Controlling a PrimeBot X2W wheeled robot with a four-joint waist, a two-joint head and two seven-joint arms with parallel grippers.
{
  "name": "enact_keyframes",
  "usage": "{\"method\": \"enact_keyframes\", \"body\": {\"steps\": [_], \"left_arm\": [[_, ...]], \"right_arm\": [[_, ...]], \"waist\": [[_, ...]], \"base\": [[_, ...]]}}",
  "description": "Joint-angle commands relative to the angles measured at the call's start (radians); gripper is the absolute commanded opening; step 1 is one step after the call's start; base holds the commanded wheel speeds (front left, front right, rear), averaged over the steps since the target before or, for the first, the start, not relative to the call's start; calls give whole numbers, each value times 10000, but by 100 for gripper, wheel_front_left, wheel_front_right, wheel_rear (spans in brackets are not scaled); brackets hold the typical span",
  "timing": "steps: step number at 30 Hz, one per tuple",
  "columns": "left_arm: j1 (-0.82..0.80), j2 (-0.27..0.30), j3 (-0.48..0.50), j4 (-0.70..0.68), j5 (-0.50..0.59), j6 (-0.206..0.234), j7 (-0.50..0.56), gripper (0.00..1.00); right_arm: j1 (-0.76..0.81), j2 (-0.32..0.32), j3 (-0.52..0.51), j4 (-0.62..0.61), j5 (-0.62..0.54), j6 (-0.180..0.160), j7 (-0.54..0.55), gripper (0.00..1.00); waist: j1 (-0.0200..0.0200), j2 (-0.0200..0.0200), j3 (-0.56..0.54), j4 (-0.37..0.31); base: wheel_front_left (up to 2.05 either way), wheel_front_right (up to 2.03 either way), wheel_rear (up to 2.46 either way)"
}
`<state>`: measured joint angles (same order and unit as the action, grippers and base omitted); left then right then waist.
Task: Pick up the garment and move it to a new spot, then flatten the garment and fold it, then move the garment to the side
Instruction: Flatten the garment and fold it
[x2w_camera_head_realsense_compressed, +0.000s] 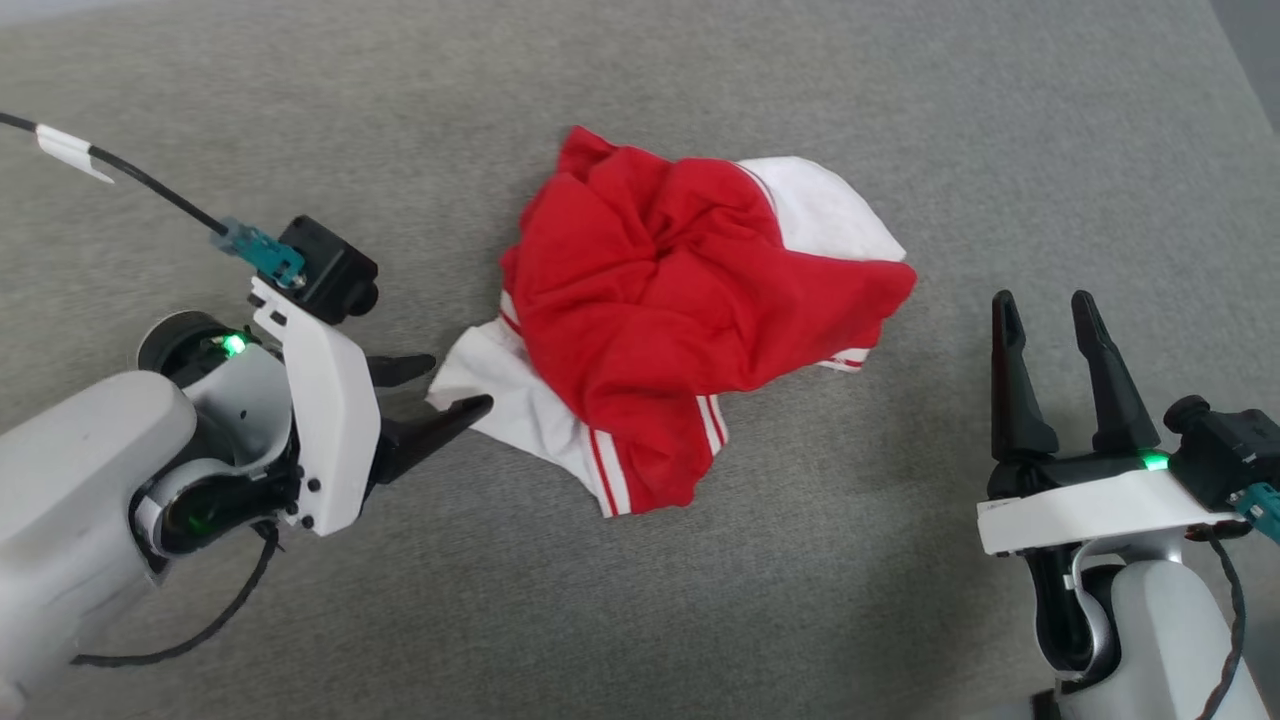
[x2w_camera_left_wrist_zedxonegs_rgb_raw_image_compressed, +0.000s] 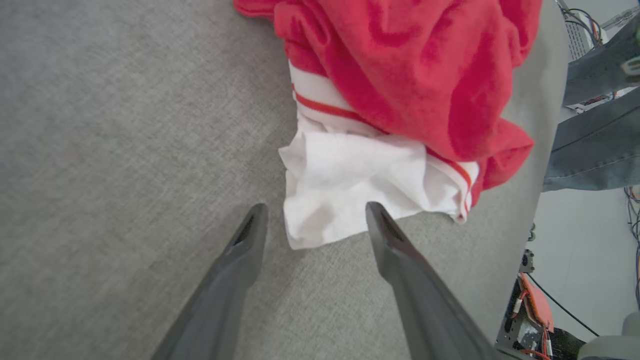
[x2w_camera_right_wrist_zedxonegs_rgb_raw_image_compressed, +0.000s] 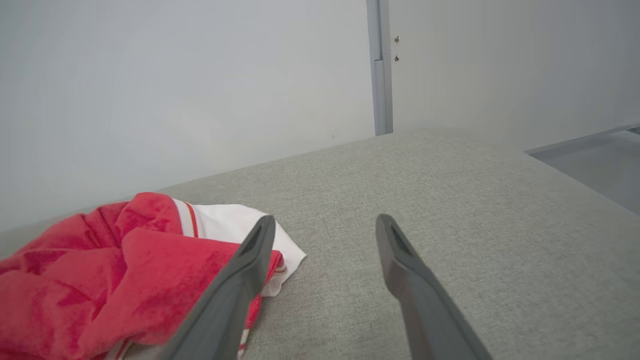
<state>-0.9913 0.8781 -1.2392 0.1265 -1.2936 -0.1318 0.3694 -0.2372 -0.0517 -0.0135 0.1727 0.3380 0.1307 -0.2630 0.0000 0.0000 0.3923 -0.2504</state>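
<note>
Grey cloth covers the counter (x2w_camera_head_realsense_compressed: 800, 560); left of the garment (x2w_camera_head_realsense_compressed: 680, 300), the left pincer (x2w_camera_head_realsense_compressed: 461, 382) gapes wide astride its white sleeve (x2w_camera_left_wrist_zedxonegs_rgb_raw_image_compressed: 350, 185), perhaps touching it. Crumpled, the garment looks light, limp, unlikely to slip: that sleeve seems the fair hold. Right of the garment, the right pincer (x2w_camera_head_realsense_compressed: 1044, 300) stands wide, empty.

1. My left gripper (x2w_camera_head_realsense_compressed: 461, 381), at nine o'clock in the head view: two tapered black fingers (x2w_camera_head_realsense_compressed: 430, 425) on a white plastic wrist shell (x2w_camera_head_realsense_compressed: 325, 420) dotted with dark screws (x2w_camera_head_realsense_compressed: 313, 485).
2. Its black boxy camera (x2w_camera_head_realsense_compressed: 330, 268) carries a teal plug (x2w_camera_head_realsense_compressed: 258, 250) and a black cable (x2w_camera_head_realsense_compressed: 150, 185) tagged with white tape (x2w_camera_head_realsense_compressed: 70, 150).
3. My right gripper (x2w_camera_head_realsense_compressed: 1043, 298), at four o'clock: matching fingers, white plate (x2w_camera_head_realsense_compressed: 1090, 515), small green light (x2w_camera_head_realsense_compressed: 1155, 461).
</note>
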Motion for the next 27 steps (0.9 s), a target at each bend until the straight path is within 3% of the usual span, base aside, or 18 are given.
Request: {"method": "enact_keyframes", "body": {"steps": [1, 4, 6, 7, 12, 15, 21, 27], "left_arm": [[-209, 41, -91, 34, -227, 20, -18, 100], [-258, 123, -223, 119, -619, 22, 143, 100], [-258, 169, -358, 262, -403, 23, 354, 25], [-226, 128, -378, 289, -510, 23, 301, 0], [-379, 1, -381, 437, -634, 23, -150, 0], [-478, 239, -385, 487, -819, 23, -420, 0], [-510, 1372, -397, 939, -1130, 22, -780, 0], [-440, 2333, -408, 2016, -1094, 23, -439, 0]], "right_arm": [[-137, 4, 38, -47, 104, 1, -23, 100], [-142, 2, 38, -62, 165, 1, -23, 100], [-183, 2, 6, -60, 217, 1, -23, 100], [-203, 2, -6, -61, 219, 1, -24, 100], [-191, 1, -103, -51, 95, 1, -23, 100], [-157, 1, -185, -9, 7, 1, -24, 100], [-113, 0, -211, 73, -126, 1, -24, 100], [-170, 0, -189, 94, -190, 1, -23, 100]], "waist": [[0, 0, 242, -260], [0, 0, 294, -323], [0, 0, 325, -328], [0, 0, 325, -313], [0, 0, 208, -73], [0, 0, 56, 149], [0, 0, -160, 490], [0, 0, -197, 546]], "base": [[0, 0, 0], [0, 0, 0], [0, 0, 0], [0, 0, 0], [0, 0, 0], [0, 0, 0], [0, 0, 0], [0, 0, 0]]}}
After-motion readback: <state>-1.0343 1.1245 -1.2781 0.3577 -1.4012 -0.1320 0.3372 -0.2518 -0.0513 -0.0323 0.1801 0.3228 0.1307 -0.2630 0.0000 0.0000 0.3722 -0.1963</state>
